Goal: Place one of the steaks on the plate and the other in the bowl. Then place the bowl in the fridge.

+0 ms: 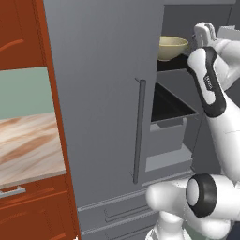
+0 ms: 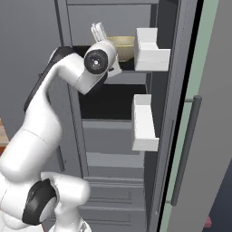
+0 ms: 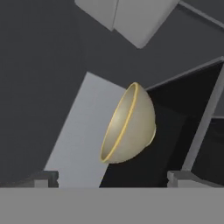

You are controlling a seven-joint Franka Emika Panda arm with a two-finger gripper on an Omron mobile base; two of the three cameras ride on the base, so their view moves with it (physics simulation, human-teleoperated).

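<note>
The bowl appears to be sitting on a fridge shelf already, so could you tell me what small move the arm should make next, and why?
Probably draw the gripper straight back out of the fridge. The bowl rests upright on an upper shelf, and in the hand view it sits clear ahead of the open jaws, nothing held. Backing out should leave room to close the open door.

**Camera placement at the open fridge**

The fridge [image 1: 103, 93] was viewed from behind the arm on its left, close up, with the closed left door and wooden cabinets [image 1: 18, 28] included. From the right rear, the open interior and door bins [image 2: 145, 122] were faced. The hand view was rolled sideways and aimed near the bowl [image 3: 129, 127] on its shelf. The bowl was shared by all three views.
</note>
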